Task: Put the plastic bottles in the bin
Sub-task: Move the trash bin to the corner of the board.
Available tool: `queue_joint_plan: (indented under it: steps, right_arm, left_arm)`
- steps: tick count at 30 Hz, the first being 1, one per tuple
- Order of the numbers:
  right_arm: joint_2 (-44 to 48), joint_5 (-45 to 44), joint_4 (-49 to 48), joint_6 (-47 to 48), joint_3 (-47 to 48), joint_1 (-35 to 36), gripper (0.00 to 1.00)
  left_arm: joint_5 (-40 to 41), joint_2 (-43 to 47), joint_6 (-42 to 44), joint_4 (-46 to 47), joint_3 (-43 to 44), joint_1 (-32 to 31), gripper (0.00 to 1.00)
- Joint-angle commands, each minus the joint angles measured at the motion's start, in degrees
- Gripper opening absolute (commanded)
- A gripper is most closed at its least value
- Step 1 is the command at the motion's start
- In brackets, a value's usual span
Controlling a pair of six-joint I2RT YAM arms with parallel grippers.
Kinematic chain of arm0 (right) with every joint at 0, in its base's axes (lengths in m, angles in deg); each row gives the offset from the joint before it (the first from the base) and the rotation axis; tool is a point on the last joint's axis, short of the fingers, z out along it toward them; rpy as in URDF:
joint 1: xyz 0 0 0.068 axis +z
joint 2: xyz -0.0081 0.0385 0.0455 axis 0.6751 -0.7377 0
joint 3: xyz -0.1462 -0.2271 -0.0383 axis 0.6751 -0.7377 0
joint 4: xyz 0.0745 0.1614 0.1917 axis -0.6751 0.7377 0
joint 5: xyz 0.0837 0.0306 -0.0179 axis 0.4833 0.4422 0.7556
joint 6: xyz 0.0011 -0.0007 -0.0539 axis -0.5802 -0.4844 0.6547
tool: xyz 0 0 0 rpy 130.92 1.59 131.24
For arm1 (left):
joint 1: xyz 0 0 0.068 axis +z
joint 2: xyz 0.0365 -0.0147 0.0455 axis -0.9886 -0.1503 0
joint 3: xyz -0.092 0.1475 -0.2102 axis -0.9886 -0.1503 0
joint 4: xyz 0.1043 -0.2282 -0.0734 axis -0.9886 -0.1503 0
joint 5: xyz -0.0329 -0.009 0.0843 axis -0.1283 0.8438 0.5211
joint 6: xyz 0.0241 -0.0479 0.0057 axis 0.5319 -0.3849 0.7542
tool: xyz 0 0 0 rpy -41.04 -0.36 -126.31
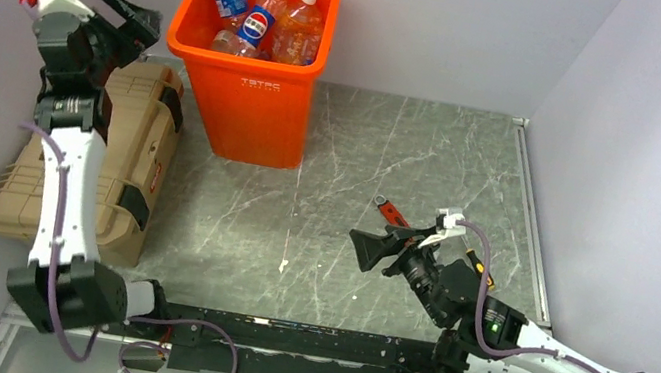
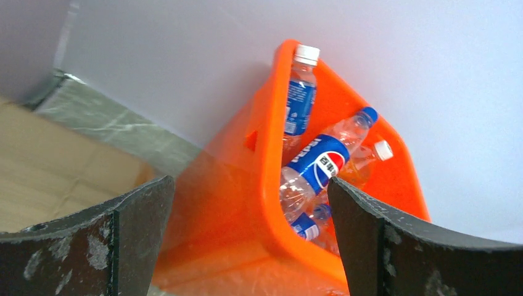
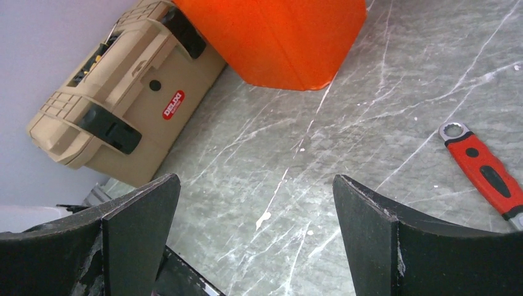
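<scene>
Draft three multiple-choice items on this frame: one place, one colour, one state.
1. In the top view the tan toolbox lies: A) left of the orange bin; B) right of it; C) inside it.
2. The wrench handle is: A) blue; B) green; C) red.
3. The left gripper and right gripper are: A) both shut; B) both open and empty; C) one open, one shut.
Answers: 1 A, the toolbox is on the bin's left; 2 C, the handle is red with black inserts; 3 B, both wrist views show wide jaws gripping nothing.
</scene>
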Motion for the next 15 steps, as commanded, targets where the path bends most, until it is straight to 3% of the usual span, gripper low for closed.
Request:
queue_joint_plan:
  steps: [1,9,15]
  right_arm:
    - [1.5,0.1,0.1,0.2,-0.4,0.1,1.00]
    - [2.4,-0.6,-1.2,0.7,-1.4,0.1,1.00]
    - [0.5,-1.0,-1.2,0.6,-1.1,0.1,1.00]
  left_arm:
    - [-14.4,-8.0,-5.8,8.2,5.5,0.2,0.99]
    - [-23.4,-14.8,-8.6,13.1,5.1,-1.4,0.98]
    - [-26.3,-16.1,-7.9,16.5,3.4,-6.6,0.96]
